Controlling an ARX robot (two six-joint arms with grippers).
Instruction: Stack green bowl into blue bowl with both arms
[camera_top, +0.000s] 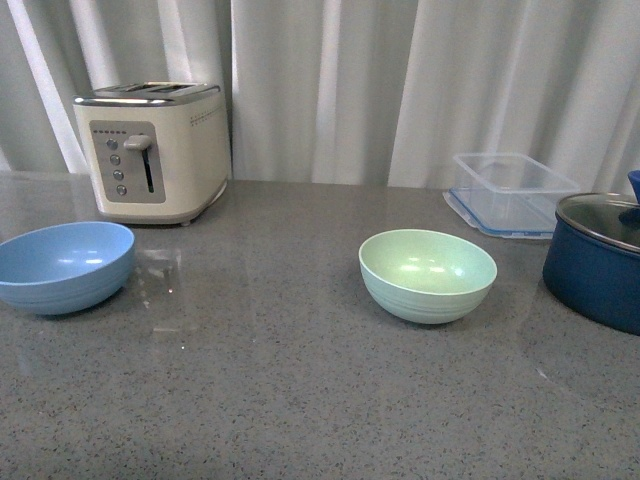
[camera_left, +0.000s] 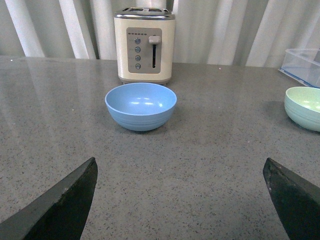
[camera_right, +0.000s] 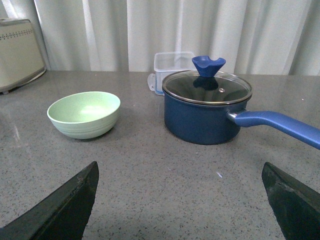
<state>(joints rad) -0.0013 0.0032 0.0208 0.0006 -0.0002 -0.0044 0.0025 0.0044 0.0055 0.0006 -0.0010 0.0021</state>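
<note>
Upright, apart: green bowl, blue bowl

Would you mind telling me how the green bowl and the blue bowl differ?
Colour: the green bowl is pale mint, the blue bowl sky blue. Place: the blue bowl sits at the left, near the toaster; the green bowl sits right of centre, nearer the navy pot. Both stand upright, empty, ridged low outside.

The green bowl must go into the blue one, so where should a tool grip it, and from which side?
Probably the rim of the green bowl, pinched across its wall, coming down from above on the side facing the right tool: it sits upright and empty, with its rim unobstructed.
</note>
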